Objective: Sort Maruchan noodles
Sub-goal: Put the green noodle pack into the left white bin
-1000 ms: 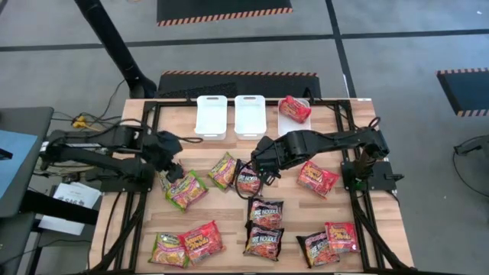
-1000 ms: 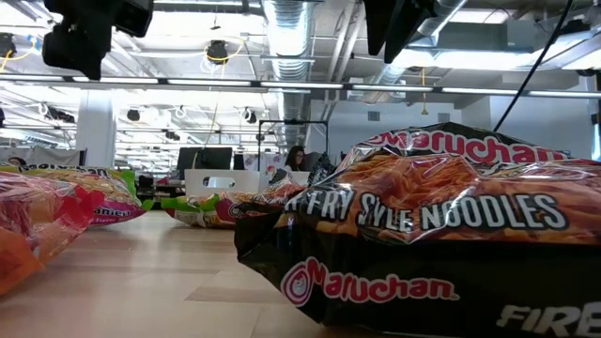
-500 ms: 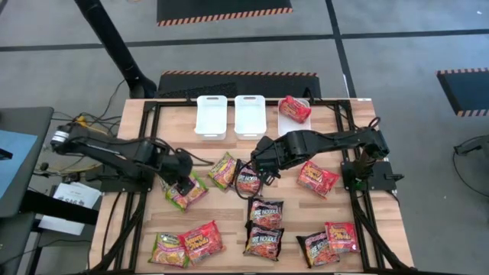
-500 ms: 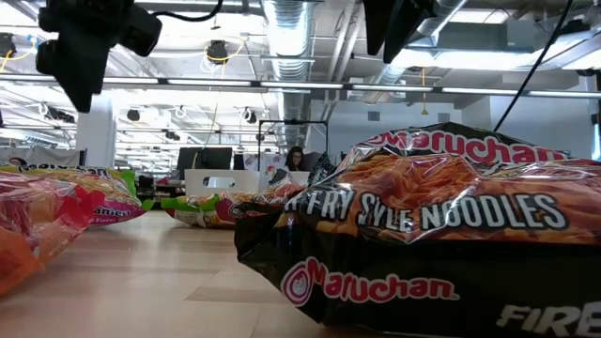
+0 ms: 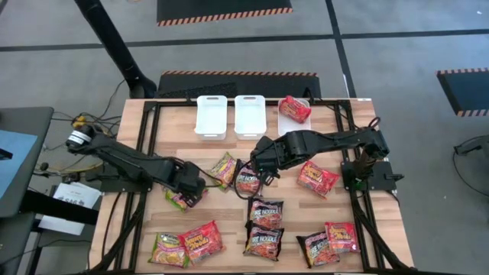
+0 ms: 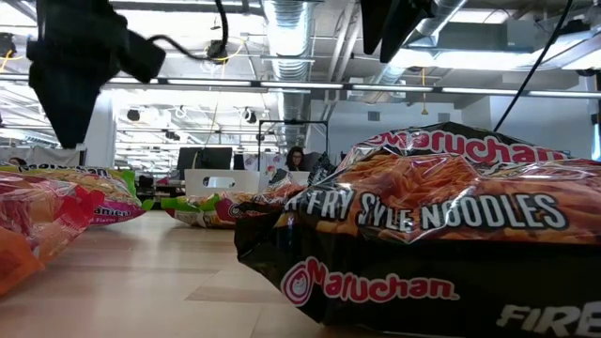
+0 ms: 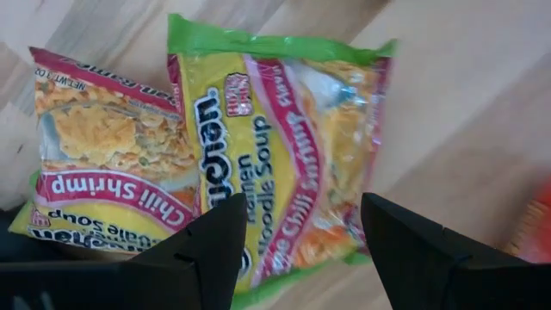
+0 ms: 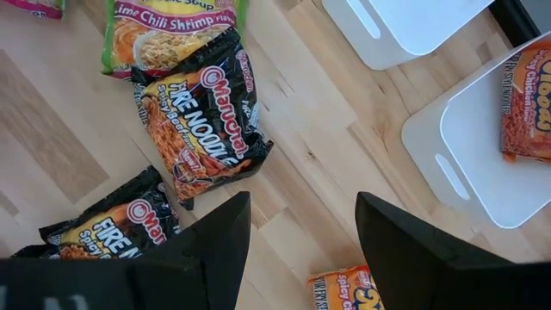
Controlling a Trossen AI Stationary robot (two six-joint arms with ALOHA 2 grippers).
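Noodle packets lie scattered flat across the wooden table [image 5: 130,229], and we start at the left, where the left gripper [image 7: 297,228] hangs with its fingers spread wide over a green-edged chili shrimp packet [image 7: 293,146]; nothing is held yet. A second shrimp packet [image 7: 112,164] lies just beside it, overlapping its edge, so we judge there is a risk of dragging both along. These packets look light, and the crinkly film looks slick and loose, with a brittle block inside that a hard squeeze could crack. We would take hold across the short width near the middle, where the block gives the fingers something firm, not at the floppy sealed ends. Moving along to the middle, a black fire noodle packet [image 8: 202,112] lies flat on the wood, with another black packet [image 8: 112,228] near it. Above them the right gripper [image 8: 301,250] waits, jaws parted and empty. At the far edge stand two white bins [image 5: 212,116] with nothing in them, and to their right a third tray [image 8: 482,164] carries one red packet [image 8: 527,103].
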